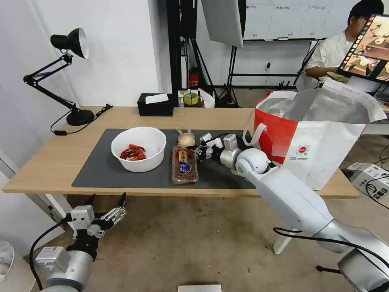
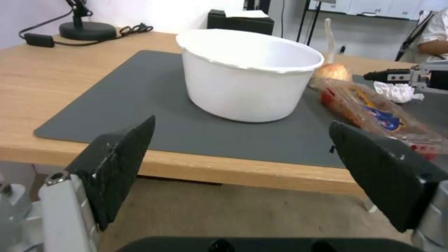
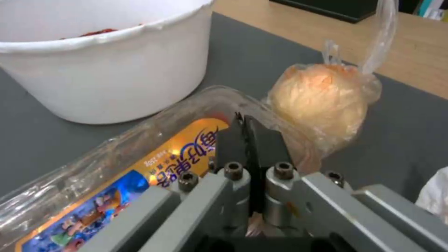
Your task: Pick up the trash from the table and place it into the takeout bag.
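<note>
While the left gripper [image 1: 106, 211] is held level in front of and above the near edge of the long light-wood table [image 1: 48, 162] with its black fingers [image 2: 117, 164] spread wide and holding nothing, the right gripper [image 1: 199, 151] is at work low over the large dark grey mat [image 1: 97, 166], its jaws pressed flat together at the far edge of the clear hinged plastic food tray with the blue and yellow label [image 1: 185, 164]. From the right wrist view the fingers [image 3: 250, 147] look closed with no gap, and whether a thin lip of the tray is pinched between them I cannot tell. The small clear bag with a tan lump [image 1: 186, 139] sits just behind the tray, touching it, the white round bowl with red shells [image 1: 138, 148] stands just beside the tray on the robot's left, and the crumpled white tissue [image 2: 394, 91] lies on the mat near the right wrist. The large white-and-red takeout bag with silver foil lining [image 1: 312, 134] stands open at the table's right end. To do this step well, I judge the grip needs proving first: lift slowly, watch for the tray rising evenly, and keep it clear of the bowl and small bag; thin plastic will probably flex and slip, so a deeper bite on the rim is safer.
</note>
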